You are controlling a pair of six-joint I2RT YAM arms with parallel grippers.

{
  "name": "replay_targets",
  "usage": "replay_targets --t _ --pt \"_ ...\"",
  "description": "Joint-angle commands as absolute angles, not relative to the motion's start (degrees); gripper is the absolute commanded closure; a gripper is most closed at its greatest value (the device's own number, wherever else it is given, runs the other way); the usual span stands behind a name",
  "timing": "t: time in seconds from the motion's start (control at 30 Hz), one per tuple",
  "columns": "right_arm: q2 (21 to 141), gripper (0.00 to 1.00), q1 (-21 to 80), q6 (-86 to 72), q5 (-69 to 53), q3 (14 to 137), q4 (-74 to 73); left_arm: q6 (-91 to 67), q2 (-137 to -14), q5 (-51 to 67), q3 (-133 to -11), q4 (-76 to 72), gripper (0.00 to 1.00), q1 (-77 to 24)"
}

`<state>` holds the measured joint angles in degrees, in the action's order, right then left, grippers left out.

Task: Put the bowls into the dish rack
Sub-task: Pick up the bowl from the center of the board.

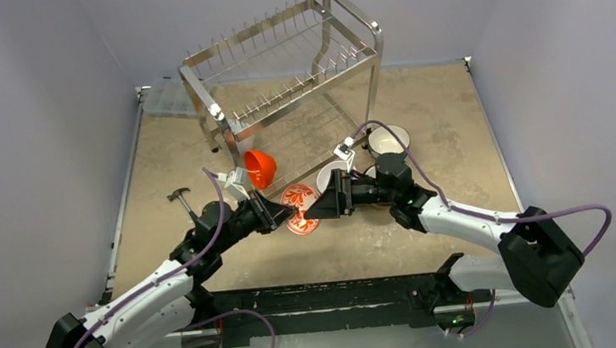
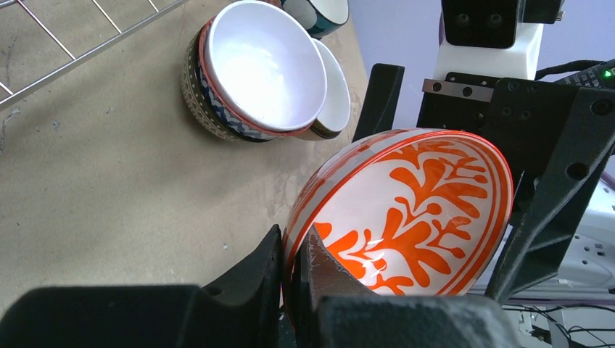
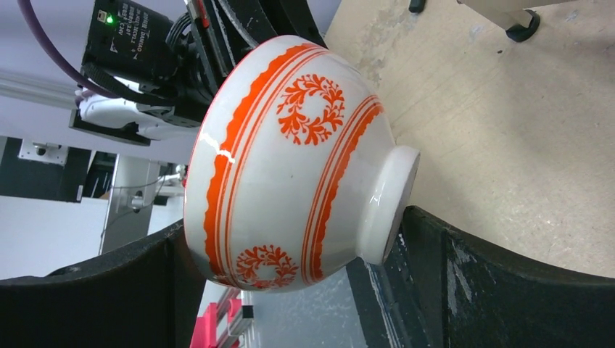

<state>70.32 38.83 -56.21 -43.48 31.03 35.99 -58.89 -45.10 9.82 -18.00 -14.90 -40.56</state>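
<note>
As left pincer point(image 2: 294, 255) clamps bowl point(image 2: 406, 217), right pincer point(image 3: 290, 239) straddling

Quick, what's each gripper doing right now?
Left gripper: shut on the rim of the white round ceramic bowl with orange-red floral pattern.
Right gripper: open wide around that bowl.

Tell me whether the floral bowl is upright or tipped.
Tipped on its side. The foot of the floral bowl points sideways in the right wrist view, and the left gripper pinches its rim.
</note>
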Motion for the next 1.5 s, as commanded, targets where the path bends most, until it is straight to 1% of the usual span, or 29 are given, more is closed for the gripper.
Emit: replay_targets --t 0.0,0.1,0.2,0.3,0.33,0.37,0.4,0.47,0.5,0.53,0.57,0.6,0.7,0.73,0.9,0.97,1.17,1.3,1.47 --pt "70.0 0.03 40.4 -58.7 -41.9 34.2 43.1 -58.1 -44.6 10.8 -20.9 -19.0 1.0 -40.8" --pt "70.1 0.11 40.7 -59.0 -41.8 34.8 44.0 -58.0 -44.3 10.6 -20.5 -18.7 1.0 -40.8" --pt "69.7 0.28 40.9 -58.8 -41.1 34.9 43.5 -58.0 -43.9 10.2 -20.0 -18.3 1.0 -40.7" --pt "68.9 0.57 40.9 -57.8 -39.9 35.0 41.7 -58.1 -43.5 9.7 -19.5 -17.9 1.0 -40.7" --pt "68.7 0.7 40.9 -57.4 -39.6 35.2 41.3 -58.2 -43.4 9.4 -19.5 -17.6 1.0 -40.7" --pt "68.6 0.86 40.9 -57.1 -39.2 35.3 40.7 -58.2 -43.2 9.0 -19.4 -17.3 0.98 -40.7" --pt "68.4 0.99 40.9 -56.7 -38.7 35.4 40.2 -58.4 -42.9 8.6 -19.3 -16.9 0.91 -40.8" --pt "68.3 1.0 40.9 -55.9 -38.2 35.5 39.1 -58.5 -42.1 7.7 -19.2 -16.0 0.74 -40.8" --pt "68.4 1.0 40.9 -55.3 -38.1 35.7 38.3 -58.5 -41.7 7.1 -19.2 -15.3 0.64 -40.7" --pt "68.5 1.0 40.9 -54.8 -38.0 35.9 37.5 -58.5 -41.1 6.5 -19.1 -14.3 0.51 -40.8" --pt "68.5 1.0 40.9 -54.4 -37.9 36.0 36.7 -58.7 -40.4 5.5 -19.2 -13.4 0.36 -40.7" --pt "68.5 1.0 40.8 -54.2 -38.1 36.0 36.1 -58.8 -39.7 4.7 -19.2 -12.2 0.27 -40.7" --pt "68.3 1.0 40.8 -54.0 -36.9 36.0 34.8 -59.5 -36.9 1.6 -19.2 -8.4 0.05 -40.7" --pt "68.4 1.0 40.7 -53.7 -36.6 36.1 34.4 -59.9 -36.0 0.5 -19.1 -7.2 0.02 -40.7" --pt "69.7 1.0 39.3 -53.2 -37.4 36.6 34.1 -59.2 -32.1 -2.9 -20.0 -0.4 0.01 -40.4" --pt "70.2 1.0 38.4 -53.9 -37.7 36.5 34.8 -58.6 -31.2 -3.7 -20.9 4.5 0.01 -39.8" --pt "72.9 1.0 33.7 -54.4 -41.5 37.6 37.7 -55.0 -30.9 -4.0 -25.6 18.1 0.01 -35.3" --pt "75.0 1.0 29.6 -50.3 -43.0 40.7 33.8 -50.4 -34.6 1.3 -29.1 26.4 0.01 -26.8" --pt "78.2 1.0 27.9 -39.4 -39.6 50.0 21.5 -46.5 -41.7 12.0 -31.6 29.7 0.01 -16.5"
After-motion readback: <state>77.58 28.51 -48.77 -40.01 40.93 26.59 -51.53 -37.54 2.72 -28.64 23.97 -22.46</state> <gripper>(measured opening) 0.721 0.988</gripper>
